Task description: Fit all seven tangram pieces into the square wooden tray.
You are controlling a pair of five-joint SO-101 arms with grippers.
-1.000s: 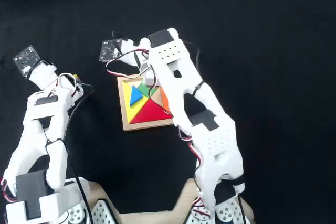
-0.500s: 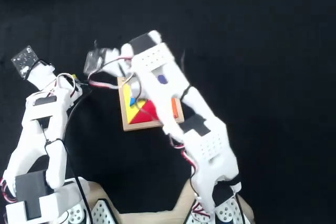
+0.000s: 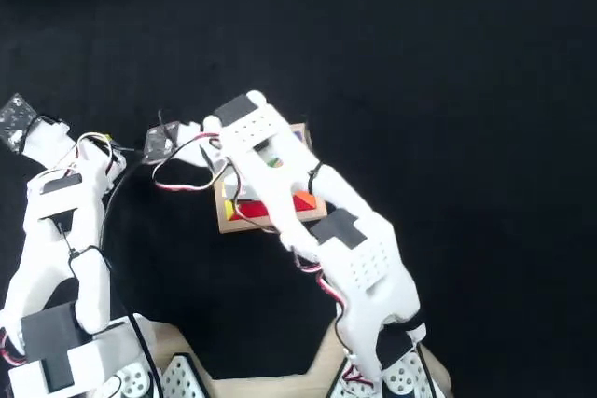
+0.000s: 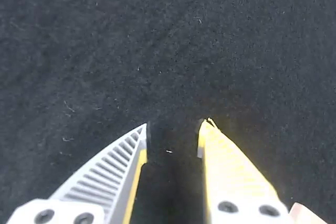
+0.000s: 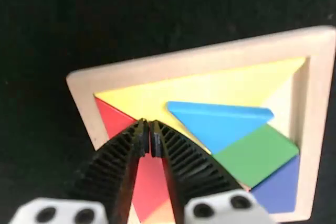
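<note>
A: Nearest us, what's the left arm [image 3: 58, 221] doing?

B: It hangs over bare black table [image 3: 466, 90] by the left edge. The left fingers [image 4: 226, 166] stand apart with nothing between them.

A: And the other one?

B: The right arm [image 3: 359, 249] leans over the square wooden tray [image 5: 184, 59], which sits a little left of the table's middle. The right fingers [image 5: 118, 166] are pressed together and grip nothing. Their tips are just above the seam where the red triangle [image 5: 113, 121] meets the yellow triangle [image 5: 210, 90].

A: So how much is done?

B: Most of it, I'd say. Past the yellow one I count a blue triangle [image 5: 220, 121], a green piece [image 5: 254, 153] and a dark blue piece [image 5: 278, 190] in a corner. There's also an orange piece [image 3: 306, 200] showing beside the arm. That makes six colours in the tray.

A: The seventh?

B: Can't tell; it may be hidden beneath the arm. A pale patch beside the blue triangle's tip looks like bare wood, so I'd guess some nudging or one last piece remains.
</note>
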